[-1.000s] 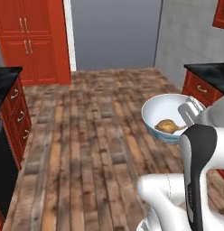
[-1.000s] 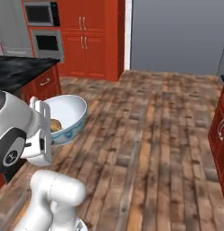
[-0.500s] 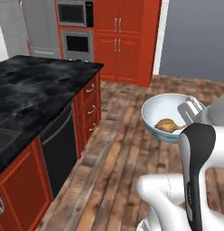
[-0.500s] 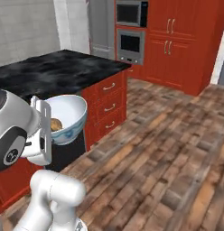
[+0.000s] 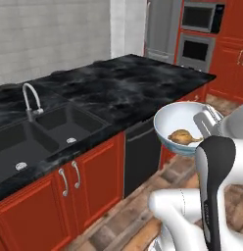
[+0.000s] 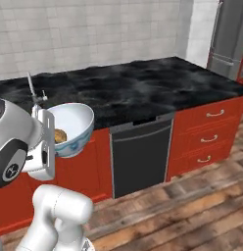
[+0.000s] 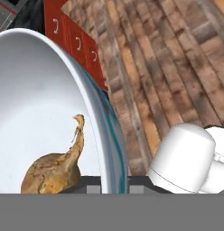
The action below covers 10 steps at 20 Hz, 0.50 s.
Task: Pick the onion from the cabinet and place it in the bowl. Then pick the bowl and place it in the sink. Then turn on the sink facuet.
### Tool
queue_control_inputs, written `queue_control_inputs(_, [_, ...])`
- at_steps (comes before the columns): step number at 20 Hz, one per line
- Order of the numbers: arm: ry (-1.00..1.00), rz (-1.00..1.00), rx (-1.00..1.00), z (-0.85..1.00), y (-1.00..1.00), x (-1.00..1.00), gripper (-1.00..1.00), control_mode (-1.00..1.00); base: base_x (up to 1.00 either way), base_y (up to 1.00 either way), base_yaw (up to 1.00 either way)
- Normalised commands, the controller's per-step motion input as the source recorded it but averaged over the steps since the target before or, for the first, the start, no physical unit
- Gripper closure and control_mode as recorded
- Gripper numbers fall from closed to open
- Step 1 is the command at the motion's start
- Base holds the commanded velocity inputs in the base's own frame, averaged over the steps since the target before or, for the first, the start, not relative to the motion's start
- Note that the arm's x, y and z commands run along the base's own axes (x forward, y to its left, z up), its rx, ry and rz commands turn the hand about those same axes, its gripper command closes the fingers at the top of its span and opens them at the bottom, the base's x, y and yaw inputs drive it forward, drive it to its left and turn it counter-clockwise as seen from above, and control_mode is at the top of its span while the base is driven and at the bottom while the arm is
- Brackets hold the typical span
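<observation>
My gripper is shut on the right rim of the white bowl and holds it in the air in front of the counter. The golden-brown onion lies inside the bowl, its stem tail up; the onion rests near the gripped rim. From the right, the bowl hangs at the gripper. The black two-basin sink is set in the counter to the left, with the arched silver faucet behind it. The wall cabinet is out of view.
A black marble counter runs along the tiled wall over red cupboards and a black dishwasher. Red drawers stand to the right. Ovens and a steel fridge stand beyond. Wood floor lies below.
The whole scene has swung as the base turned: open floor gave way to the counter, then the sink and faucet. The bowl with the onion stays in my gripper.
</observation>
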Motion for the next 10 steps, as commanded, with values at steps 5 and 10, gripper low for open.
queue_control_inputs(5, [0.0, 0.0, 0.0, 0.0, 0.0, 0.0, 1.0, 1.0, 0.87, 0.04, 0.68])
queue_control_inputs(10, [0.0, 0.0, 0.0, 0.0, 0.0, 0.0, 1.0, 1.0, 0.84, 0.0, 0.56])
